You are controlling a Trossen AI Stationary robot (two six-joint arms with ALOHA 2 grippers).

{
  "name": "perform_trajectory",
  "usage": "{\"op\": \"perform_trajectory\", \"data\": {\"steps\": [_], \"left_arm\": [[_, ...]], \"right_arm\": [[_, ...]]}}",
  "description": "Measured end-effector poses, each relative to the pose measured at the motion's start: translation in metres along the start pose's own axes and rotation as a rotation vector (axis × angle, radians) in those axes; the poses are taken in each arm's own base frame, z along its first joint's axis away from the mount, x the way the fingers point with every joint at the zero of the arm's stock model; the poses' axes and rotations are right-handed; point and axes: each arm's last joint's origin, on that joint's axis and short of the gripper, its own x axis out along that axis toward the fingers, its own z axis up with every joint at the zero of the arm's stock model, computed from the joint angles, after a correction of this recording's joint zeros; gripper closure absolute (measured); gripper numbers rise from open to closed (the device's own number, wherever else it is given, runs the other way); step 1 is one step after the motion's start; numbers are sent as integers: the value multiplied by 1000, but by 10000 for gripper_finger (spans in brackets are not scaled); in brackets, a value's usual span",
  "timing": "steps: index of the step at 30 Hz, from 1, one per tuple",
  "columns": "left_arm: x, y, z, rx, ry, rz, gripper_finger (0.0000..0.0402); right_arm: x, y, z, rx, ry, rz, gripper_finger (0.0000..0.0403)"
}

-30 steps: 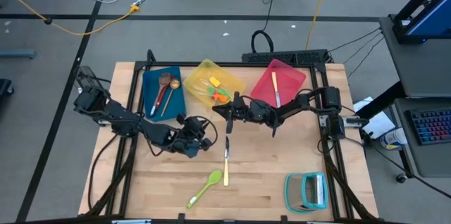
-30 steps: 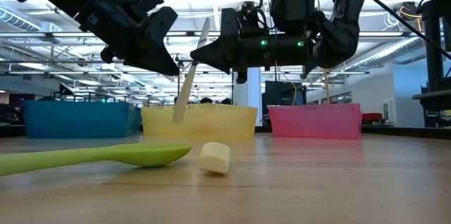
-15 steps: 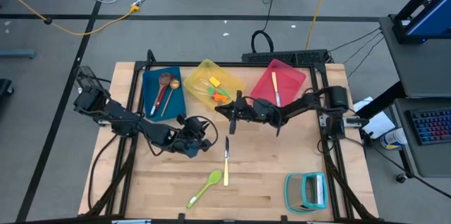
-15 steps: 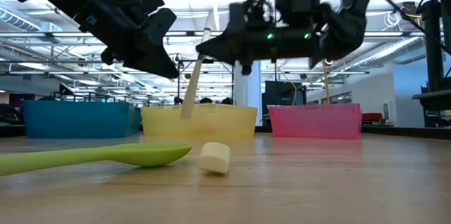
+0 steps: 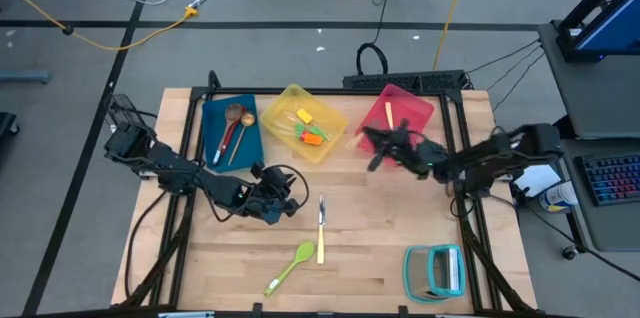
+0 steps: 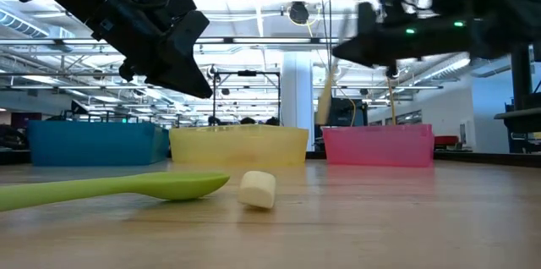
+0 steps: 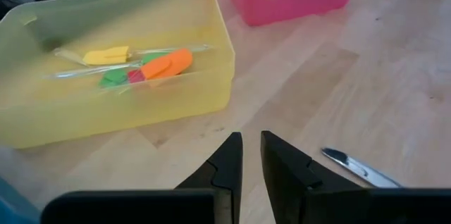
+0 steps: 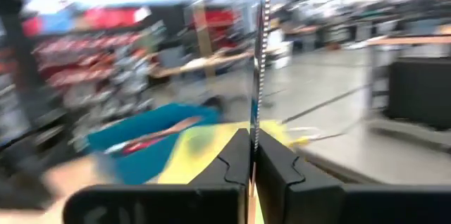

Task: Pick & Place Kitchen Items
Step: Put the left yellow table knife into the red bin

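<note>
My right gripper [image 5: 374, 148] pinched a cream-handled knife [image 6: 325, 100] over the pink bin's [image 5: 425, 110] near-left edge; my left gripper [image 7: 251, 155], narrowly parted, hung empty beside the yellow bin [image 5: 330, 128].

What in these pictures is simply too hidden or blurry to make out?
- Right claw: shut on a thin, serrated knife; its handle sticks out below the fingers, and motion smears the right wrist view.
- Same claw in the low view: smeared by motion.
- Cream-handled knife on the table: the low view shows only its handle end.
- Spatulas in the yellow bin: overlapping, count unclear.
</note>
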Motion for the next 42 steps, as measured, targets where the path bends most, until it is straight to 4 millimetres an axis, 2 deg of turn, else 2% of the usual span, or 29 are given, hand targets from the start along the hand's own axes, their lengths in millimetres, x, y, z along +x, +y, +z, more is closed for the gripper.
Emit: {"op": "perform_trajectory", "data": {"steps": [5, 10, 16, 23, 30, 42], "left_arm": [[0, 0, 0, -3, 0, 0, 344], [0, 0, 0, -4, -2, 1, 344], [0, 0, 0, -2, -4, 1, 344], [0, 0, 0, -1, -5, 2, 344], [0, 0, 1, -3, -11, 8, 344], [3, 2, 2, -9, -10, 18, 344]], "right_arm": [[-38, -27, -3, 68, -97, -173, 400], [-56, -47, -14, 113, -94, -418, 401], [-53, -61, -22, 162, -55, -442, 401], [-49, -73, -37, 300, 64, -400, 401], [-50, -84, -48, 398, 147, -476, 399], [-54, -89, -56, 389, 191, -566, 386]]}}
